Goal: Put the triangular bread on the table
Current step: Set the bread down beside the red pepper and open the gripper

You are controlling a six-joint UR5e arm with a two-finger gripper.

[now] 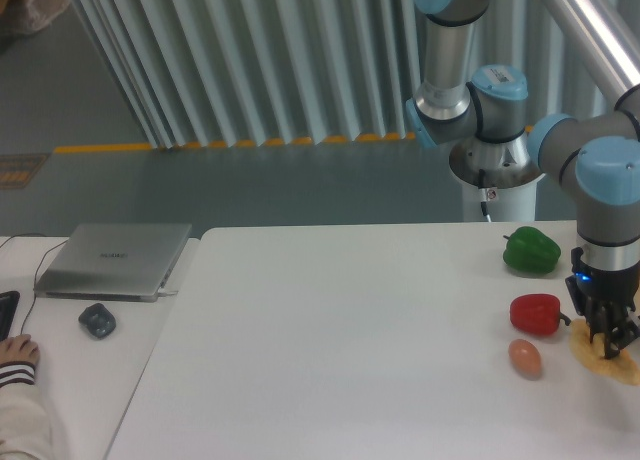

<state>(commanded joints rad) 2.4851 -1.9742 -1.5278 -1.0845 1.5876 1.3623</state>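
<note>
1. The black two-finger gripper (603,341), pointing straight down from the grey-and-blue arm, is at the table's right edge. Its fingertips are closed on the golden-brown triangular bread (608,360). A blue light shows on the wrist above.
2. Key relation: the bread lies directly beneath the claw, not off to either side. Only its tan wedge shows under and to the right of the fingertips, partly cut off by the frame. Long axis appears to run from far-left to near-right, though too little is visible to be sure.
3. I cannot tell how high the bread underside is relative to the smooth white tabletop (350,340), or whether it touches.
4. Just beside the claw to its left: a glossy red bell pepper (536,313), close to the bread's edge. A small tan oval egg (524,357) sits in front of the pepper.
5. A green bell pepper (530,251) lies farther back.
6. Judgement: releasing calls for having the bread down on the table first, then opening. Any leftward drift while lowering risks nudging the red pepper.
</note>
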